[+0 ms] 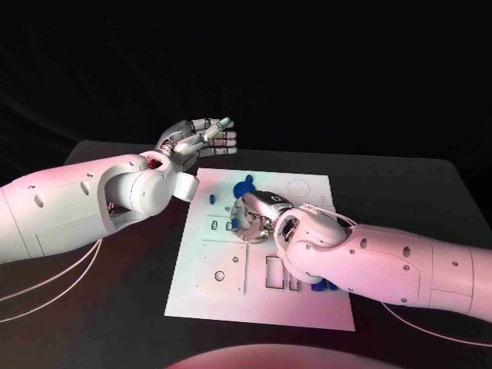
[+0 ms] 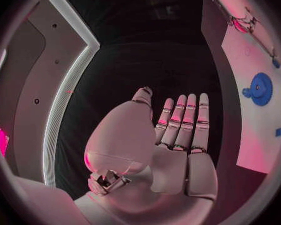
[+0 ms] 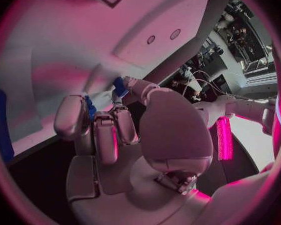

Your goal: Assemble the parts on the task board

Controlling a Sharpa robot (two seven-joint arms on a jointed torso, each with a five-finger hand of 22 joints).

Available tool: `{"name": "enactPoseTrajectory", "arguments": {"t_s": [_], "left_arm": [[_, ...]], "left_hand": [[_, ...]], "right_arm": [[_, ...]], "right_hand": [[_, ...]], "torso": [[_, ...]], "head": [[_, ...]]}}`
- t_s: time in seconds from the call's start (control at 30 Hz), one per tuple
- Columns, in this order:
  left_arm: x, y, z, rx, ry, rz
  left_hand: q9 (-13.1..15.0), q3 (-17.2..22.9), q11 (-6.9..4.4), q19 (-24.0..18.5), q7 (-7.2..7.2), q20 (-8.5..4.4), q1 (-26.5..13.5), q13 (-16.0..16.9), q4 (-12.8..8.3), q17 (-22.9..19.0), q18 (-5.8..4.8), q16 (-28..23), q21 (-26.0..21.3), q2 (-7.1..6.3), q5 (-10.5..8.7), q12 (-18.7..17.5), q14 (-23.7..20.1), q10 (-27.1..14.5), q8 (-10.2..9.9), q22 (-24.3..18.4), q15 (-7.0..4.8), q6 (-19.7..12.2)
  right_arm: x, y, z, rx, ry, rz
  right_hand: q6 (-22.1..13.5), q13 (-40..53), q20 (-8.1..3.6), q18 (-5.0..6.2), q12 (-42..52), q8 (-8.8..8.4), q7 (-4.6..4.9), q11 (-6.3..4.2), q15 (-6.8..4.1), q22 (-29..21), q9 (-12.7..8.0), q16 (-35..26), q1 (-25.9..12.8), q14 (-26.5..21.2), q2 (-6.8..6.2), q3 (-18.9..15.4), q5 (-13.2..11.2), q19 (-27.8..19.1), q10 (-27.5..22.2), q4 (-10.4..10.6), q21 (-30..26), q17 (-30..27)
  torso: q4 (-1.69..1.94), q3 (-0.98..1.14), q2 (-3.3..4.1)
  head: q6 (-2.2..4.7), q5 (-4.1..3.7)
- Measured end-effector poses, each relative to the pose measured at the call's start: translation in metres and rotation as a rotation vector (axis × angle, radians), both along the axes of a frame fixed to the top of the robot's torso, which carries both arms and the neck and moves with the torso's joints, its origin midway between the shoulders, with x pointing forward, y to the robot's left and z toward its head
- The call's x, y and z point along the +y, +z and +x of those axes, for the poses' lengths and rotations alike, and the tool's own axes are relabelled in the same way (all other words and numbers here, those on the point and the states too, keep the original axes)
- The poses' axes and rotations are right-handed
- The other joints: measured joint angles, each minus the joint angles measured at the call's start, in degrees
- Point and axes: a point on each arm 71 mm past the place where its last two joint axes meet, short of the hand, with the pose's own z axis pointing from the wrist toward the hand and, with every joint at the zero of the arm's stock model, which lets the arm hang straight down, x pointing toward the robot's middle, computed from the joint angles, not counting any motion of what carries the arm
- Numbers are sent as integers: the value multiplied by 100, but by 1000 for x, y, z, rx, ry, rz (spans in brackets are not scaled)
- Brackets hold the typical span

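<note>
With the left robot hand open and idle, the right robot hand should keep its blue part pinched squarely while lowering onto the board.

One task board; two hands; several blue parts, exact count unclear.

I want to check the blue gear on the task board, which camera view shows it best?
The left wrist view: the blue gear lies unobstructed on the task board, its toothed rim plain. The head view shows it smaller, just beyond the right hand. In the right wrist view I cannot pick it out.
</note>
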Motion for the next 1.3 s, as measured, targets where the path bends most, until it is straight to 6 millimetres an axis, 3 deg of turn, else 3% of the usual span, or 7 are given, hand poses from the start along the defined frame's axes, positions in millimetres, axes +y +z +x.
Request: {"name": "enactPoseTrajectory", "arguments": {"t_s": [0.3, 0.6, 0.77, 0.9, 1.13, 1.23, 1.3], "left_arm": [[0, 0, 0, 1, 0, 0], [0, 0, 0, 2, -1, 0], [0, 0, 0, 2, -1, 1], [1, -1, 1, 2, 0, 4], [7, -3, 4, 2, -16, 40], [11, -5, 5, 6, -46, 73], [13, -6, 5, 12, -67, 99]], "left_hand": [[-1, 0, 0, 0, 0, 0, 0, 0, 0, 0, 0, 34, 0, 0, 0, 0, 0, 0, 0, 0, 0, 0], [-1, 0, 0, 0, 0, 0, 0, 0, 0, 0, 0, 34, 0, 0, 0, 0, 0, 0, 0, -5, 0, 0], [12, 10, 0, 0, 0, 0, 0, 0, 9, 0, 0, 34, 0, 0, 0, 4, -21, 0, 67, -5, 21, 0], [24, 43, 0, 23, 7, -23, 0, 0, -5, 4, 0, 117, 0, 0, -78, 56, -19, 0, 155, -12, 19, 41], [5, 56, -300, 593, 63, -113, 0, 61, 9, 245, 66, 625, 271, 0, -540, 349, 800, 779, 203, 71, -308, 585], [7, 12, -524, 1149, 102, -325, 0, 95, 53, 463, 74, 844, 546, 0, -856, 364, 1559, 1379, 154, 175, -550, 996], [61, -80, -714, 1645, 8, -543, 0, 168, 69, 748, 95, 1127, 792, 0, -960, 418, 2244, 1848, 142, 275, -776, 1294]], "right_arm": [[0, 0, 0, -1, -1, 1], [0, 0, 0, -1, 2, 4], [-1, 1, 0, -4, 1, 10], [-7, 3, -2, -14, -2, 31], [-34, 20, -5, -34, -4, 116], [-55, 36, -1, -26, -5, 164], [-70, 45, 3, -14, -14, 192]], "right_hand": [[-121, 0, 21, 0, -51, -66, 35, 32, 43, -10, -37, 0, -101, 0, -101, -75, -54, -21, -32, 10, -24, 0], [-289, -1, 51, 0, -52, -155, 81, 61, 84, -32, -111, 0, -248, -1, -249, -430, 193, -51, -61, 128, -81, 0], [-639, -1, 93, 0, -88, -312, 140, 133, 145, -36, -225, 0, -245, -2, -245, -788, 262, -50, -132, 198, -122, 0], [-811, -11, 145, 0, -88, -317, 196, 167, 186, -27, -327, 0, -47, -1, -99, -1219, 372, -40, -167, 301, -147, 5], [-791, -161, 183, -1, -193, -261, 182, 170, 186, -135, -364, 0, 152, 0, 73, -1359, 500, -104, -324, 381, -323, 4], [-705, -219, 173, 0, -221, -176, 175, 164, 186, -185, -364, 0, 193, 0, 114, -1288, 546, -154, -369, 390, -388, 4], [-668, -237, 173, 0, -221, -149, 162, 153, 186, -201, -364, 0, 206, -1, 128, -1269, 601, -154, -380, 405, -402, 4]], "torso": [[0, -1, 2], [1, -1, 1], [1, 0, -1], [3, 3, -2], [3, 4, -21], [-1, 5, -34], [-8, 10, -47]], "head": [[-4, 0], [-14, 10], [-14, 13], [-5, 10], [1, 15], [7, 19], [7, 32]]}}
